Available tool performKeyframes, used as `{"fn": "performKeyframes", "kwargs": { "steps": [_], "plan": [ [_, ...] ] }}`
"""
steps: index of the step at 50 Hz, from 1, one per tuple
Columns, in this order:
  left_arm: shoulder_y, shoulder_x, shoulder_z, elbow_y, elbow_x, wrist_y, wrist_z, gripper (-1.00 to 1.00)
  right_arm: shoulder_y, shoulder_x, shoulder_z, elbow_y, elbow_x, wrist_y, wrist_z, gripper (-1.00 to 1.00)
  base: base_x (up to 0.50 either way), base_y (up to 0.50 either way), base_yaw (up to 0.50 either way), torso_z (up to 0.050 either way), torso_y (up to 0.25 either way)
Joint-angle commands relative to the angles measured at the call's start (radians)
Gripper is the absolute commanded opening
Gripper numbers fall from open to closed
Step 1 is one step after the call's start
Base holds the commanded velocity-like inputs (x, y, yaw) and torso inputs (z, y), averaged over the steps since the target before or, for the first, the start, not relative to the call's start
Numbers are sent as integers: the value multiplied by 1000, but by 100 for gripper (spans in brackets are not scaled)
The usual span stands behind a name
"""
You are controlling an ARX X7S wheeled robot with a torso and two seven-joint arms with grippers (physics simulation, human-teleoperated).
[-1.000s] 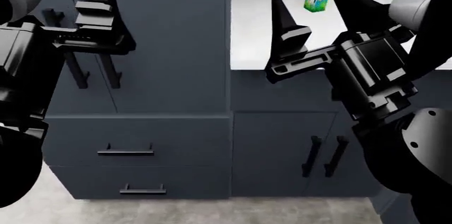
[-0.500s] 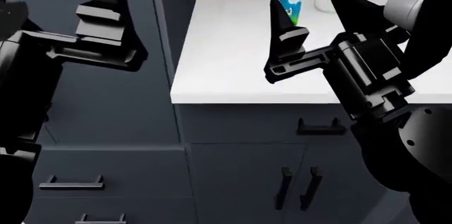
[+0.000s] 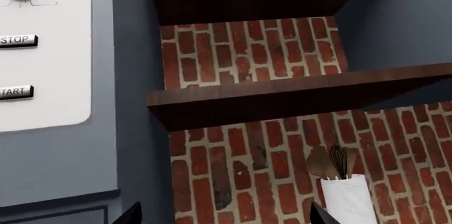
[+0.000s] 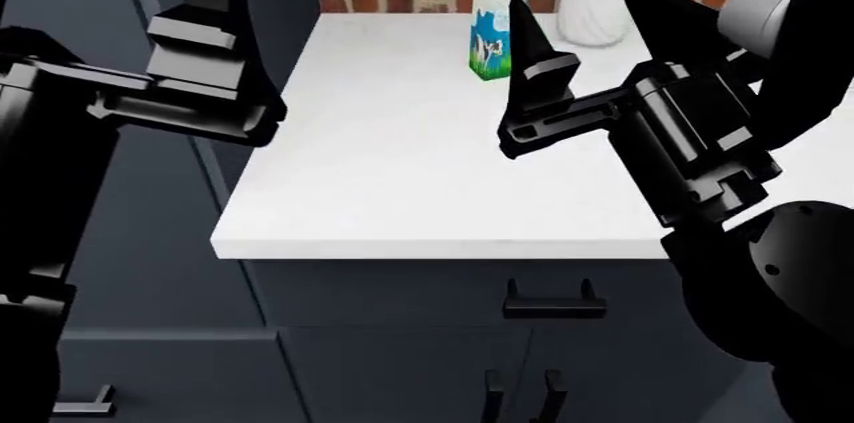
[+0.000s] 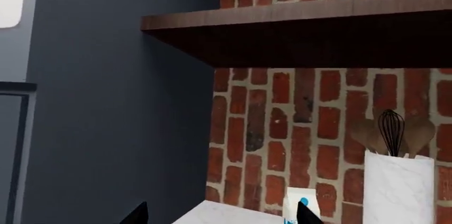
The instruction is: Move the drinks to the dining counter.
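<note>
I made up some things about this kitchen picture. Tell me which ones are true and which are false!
1. The milk carton stands upright on the white counter. True.
2. The right gripper is squeezing the milk carton. False: its fingers are spread wide and hold nothing; the carton stands on its own farther back.
3. A white holder with a whisk and wooden spoons stands by the brick wall. True.
4. The left gripper carries an orange can. False: nothing shows in it, and no can is in view.
5. The cabinet under the counter has black handles. True.
6. The milk carton lies on the floor. False: it is on the counter, near the wall.
</note>
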Motion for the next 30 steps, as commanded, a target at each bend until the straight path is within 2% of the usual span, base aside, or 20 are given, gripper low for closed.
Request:
{"fn": "performKeyframes", "kwargs": {
  "steps": [1, 8, 11, 30],
  "plan": [
    [-11, -5, 1, -1, -7, -1, -1, 100, 37, -10, -27, 32, 2, 50, 42, 100, 0, 0, 0, 0, 0],
    [-8, -3, 6, -7, 2, 1, 4, 100, 56, -7, -45, 45, 16, 84, 52, 100, 0, 0, 0, 0, 0],
    [-9, -2, 7, -8, 2, 3, 6, 100, 52, -5, -45, 38, 22, 81, 46, 100, 303, 0, 0, 0, 0],
    [2, -8, 10, -4, 3, 11, 0, 100, 36, -1, -37, 40, 26, 72, 61, 100, 496, -36, 0, 0, 1]
  ]
}}
